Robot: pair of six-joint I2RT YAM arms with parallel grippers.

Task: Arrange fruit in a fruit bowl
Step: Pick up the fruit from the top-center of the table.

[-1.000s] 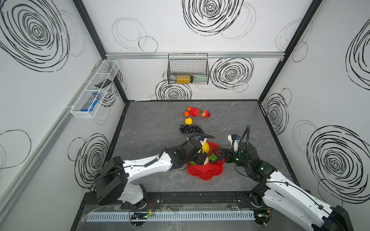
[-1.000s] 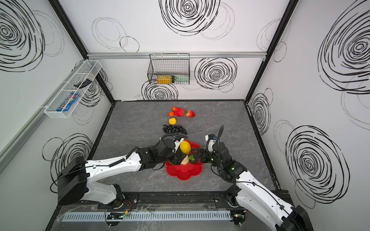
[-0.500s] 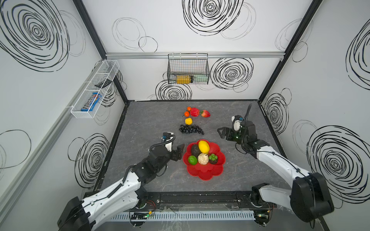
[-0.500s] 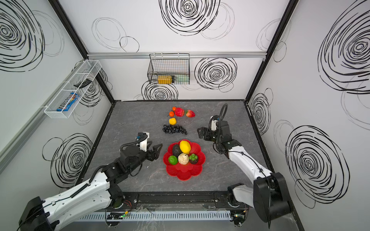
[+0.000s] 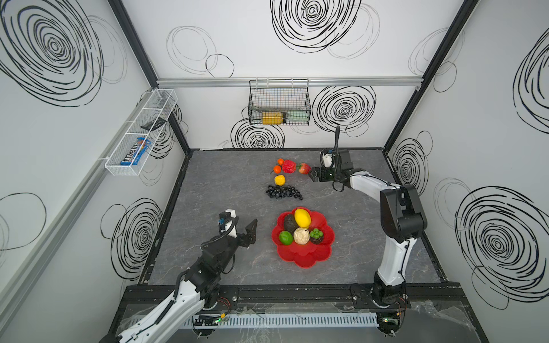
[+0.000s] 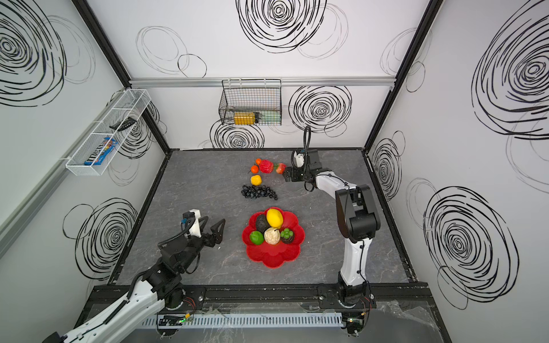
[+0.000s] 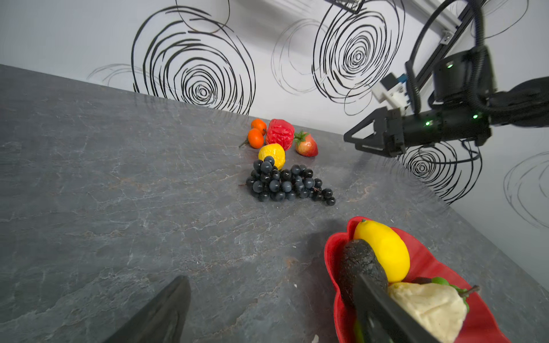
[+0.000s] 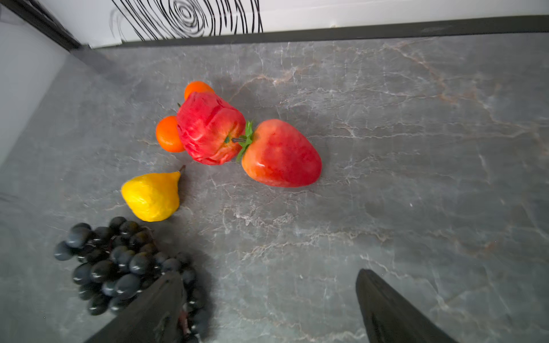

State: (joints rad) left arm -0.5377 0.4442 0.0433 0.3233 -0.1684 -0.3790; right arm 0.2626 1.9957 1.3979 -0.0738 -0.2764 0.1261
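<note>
- The left arm [image 5: 184,300] reaches in low from the near rail, elbow folded, forearm slanting forward
- The left gripper [image 6: 212,226] points toward the far wall, jaws spread wide; its wrist view shows the two black fingers [image 7: 160,311] far apart
- The right arm [image 5: 395,258] stands tall on its base, forearm stretched toward the far wall
- The right gripper [image 5: 311,175] is held level, aimed to the robot's left, jaws parted

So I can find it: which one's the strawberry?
Past the red bowl and black grapes, look near the table's back edge. The strawberry lies nearest the right gripper: smooth, pointed, with green leaves, unlike the wrinkled red apple beside it.
</note>
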